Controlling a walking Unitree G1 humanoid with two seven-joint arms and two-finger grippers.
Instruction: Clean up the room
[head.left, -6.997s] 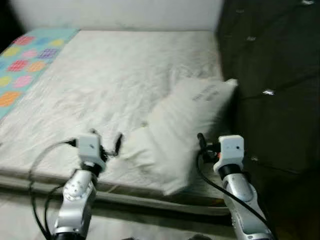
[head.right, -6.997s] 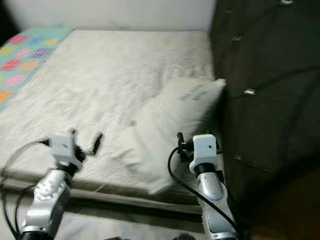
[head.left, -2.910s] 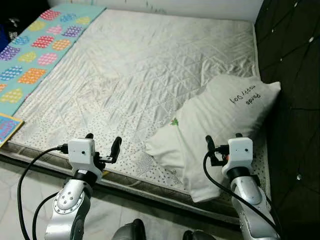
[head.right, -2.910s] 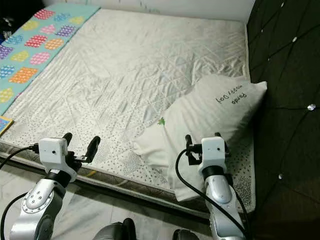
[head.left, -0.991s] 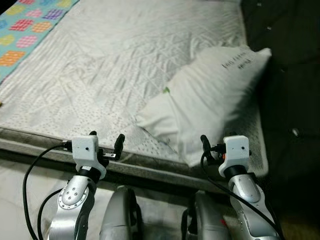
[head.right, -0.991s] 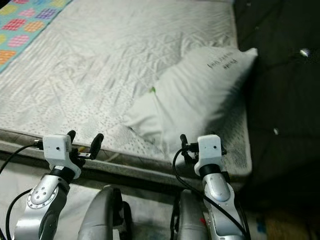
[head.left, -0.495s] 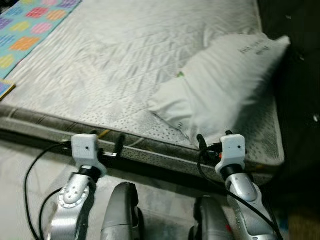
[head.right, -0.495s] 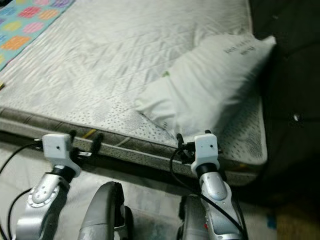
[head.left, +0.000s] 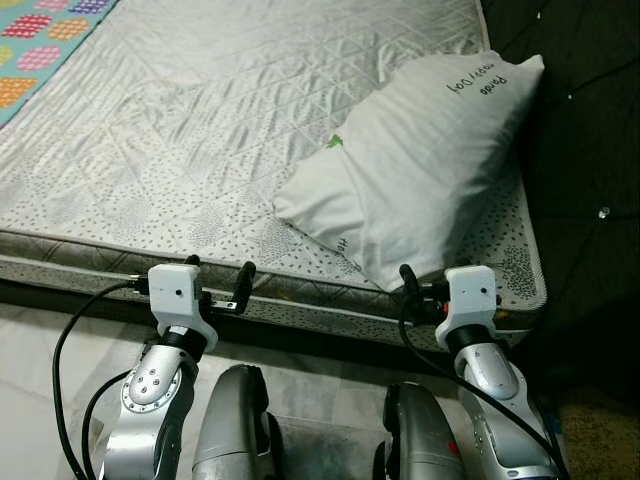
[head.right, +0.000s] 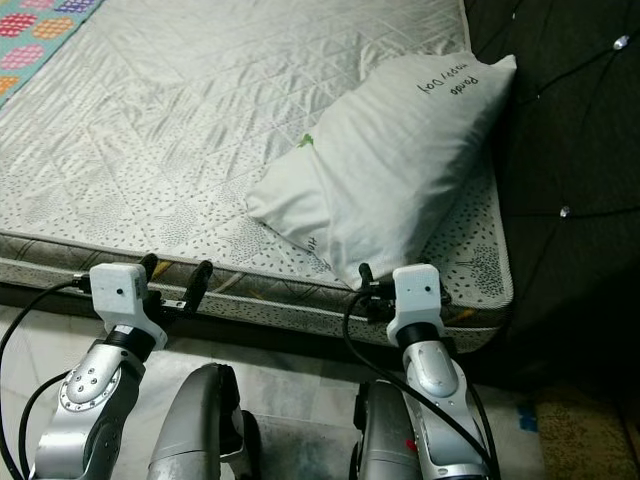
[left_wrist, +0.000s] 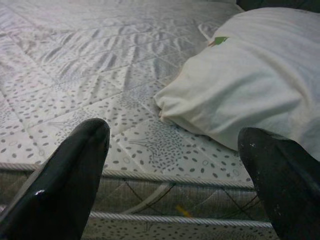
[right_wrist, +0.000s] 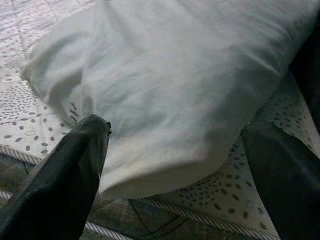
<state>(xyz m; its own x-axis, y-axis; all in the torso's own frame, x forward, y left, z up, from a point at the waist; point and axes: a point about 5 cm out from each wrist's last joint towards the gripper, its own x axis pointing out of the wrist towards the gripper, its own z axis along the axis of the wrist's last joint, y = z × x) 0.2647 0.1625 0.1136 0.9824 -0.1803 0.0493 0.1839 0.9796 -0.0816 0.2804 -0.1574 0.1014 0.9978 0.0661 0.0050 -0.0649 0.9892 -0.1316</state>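
Quilted white mattress (head.left: 230, 120), stitched in diamonds with a dotted leaf print toward the near edge, roped piping along the grey side panel. Dark tufted headboard (head.left: 590, 150) rising at 3 o'clock. Patchwork blanket (head.left: 40, 40) cut off at 10 o'clock.

Soft white pillow (head.left: 420, 160), creased, lying near the mattress's near right corner, handwritten lettering at its far end, small green mark on the seam.

Left gripper (head.left: 216, 283) hovering at the mattress edge, fingers (left_wrist: 65, 175) spread wide, holding nothing; pillow lying ahead at 1 o'clock, apart.

Right gripper (right_wrist: 185, 165) hovering just short of the pillow's near corner, fingers (right_wrist: 65, 175) spread wide, gripping nothing; pillow bulging between and beyond them, contact hard to judge.

Lettering too small to read reliably.
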